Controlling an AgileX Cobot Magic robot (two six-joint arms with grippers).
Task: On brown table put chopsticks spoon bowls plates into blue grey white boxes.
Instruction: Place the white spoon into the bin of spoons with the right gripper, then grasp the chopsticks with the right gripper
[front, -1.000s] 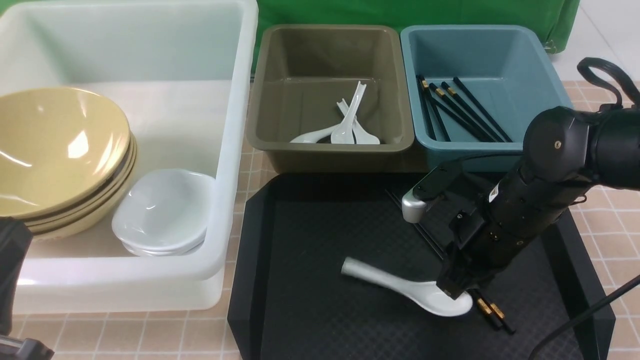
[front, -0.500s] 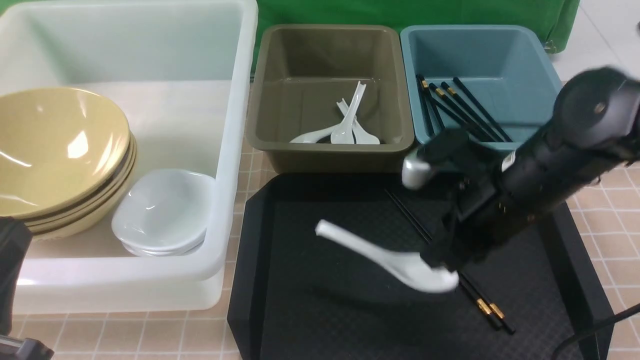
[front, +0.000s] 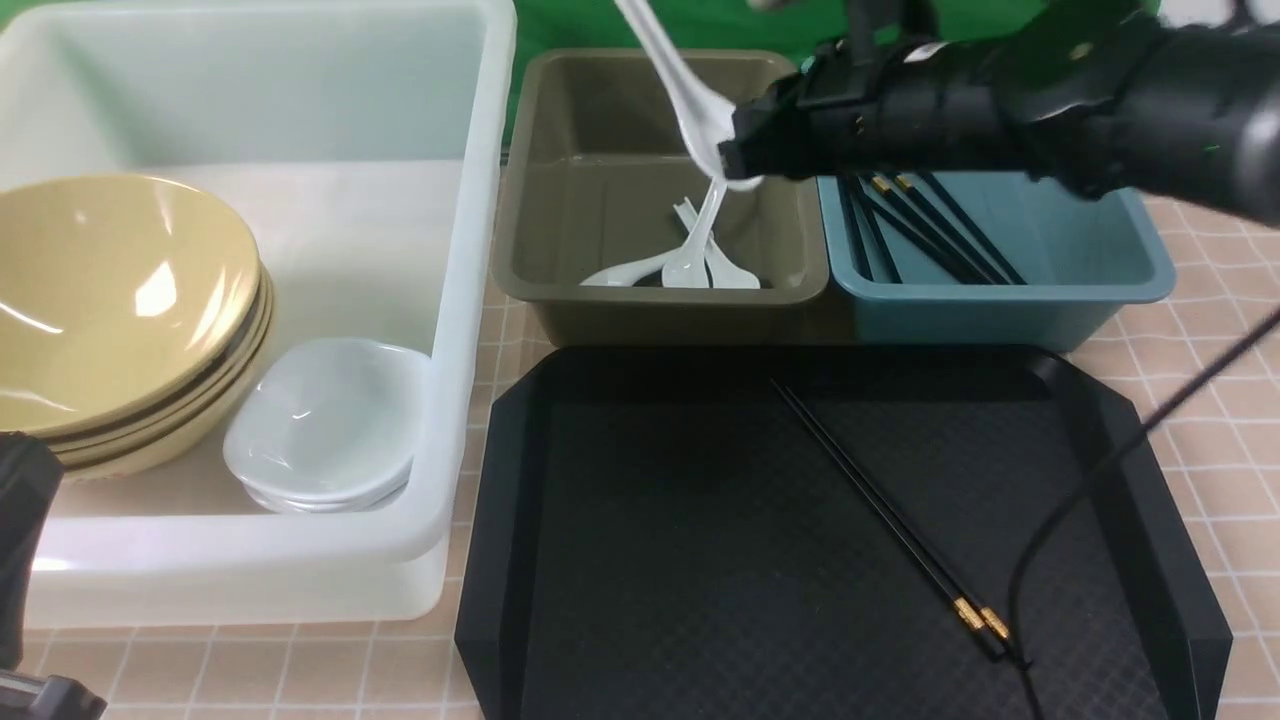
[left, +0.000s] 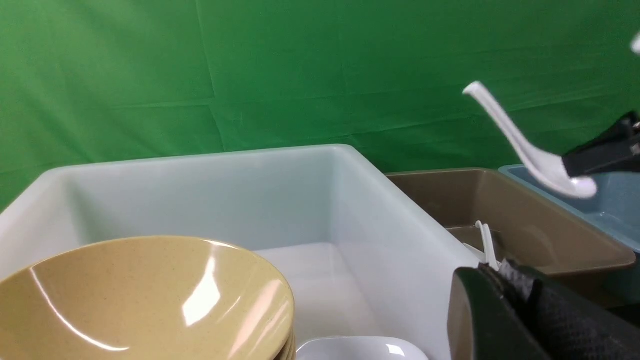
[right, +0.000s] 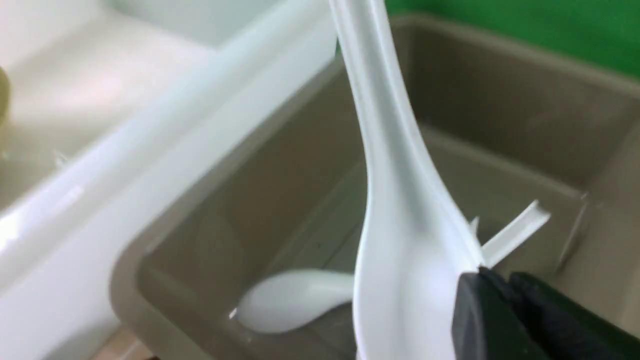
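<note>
I just swung the spoon (front: 692, 110) up off the black tray (front: 680, 560); right gripper (front: 740, 160) is clamped on its scoop, hanging it handle-up over the grey box (front: 620, 110) with the other spoons (front: 690, 268). Looks ready to drop. One pair of chopsticks (front: 880, 503) left on the tray.

The front camera sits high between the arms, far back, and looks forward and down over the brown table (front: 1240, 470). The left wrist camera rides just behind the left gripper (left: 492, 280), low by the white tub (left: 350, 200), looking ahead. The right wrist camera sits very close behind the right gripper (right: 500, 285), looking down past it. All three see the spoon (front: 712, 135) and the grey box (front: 650, 300).
</note>
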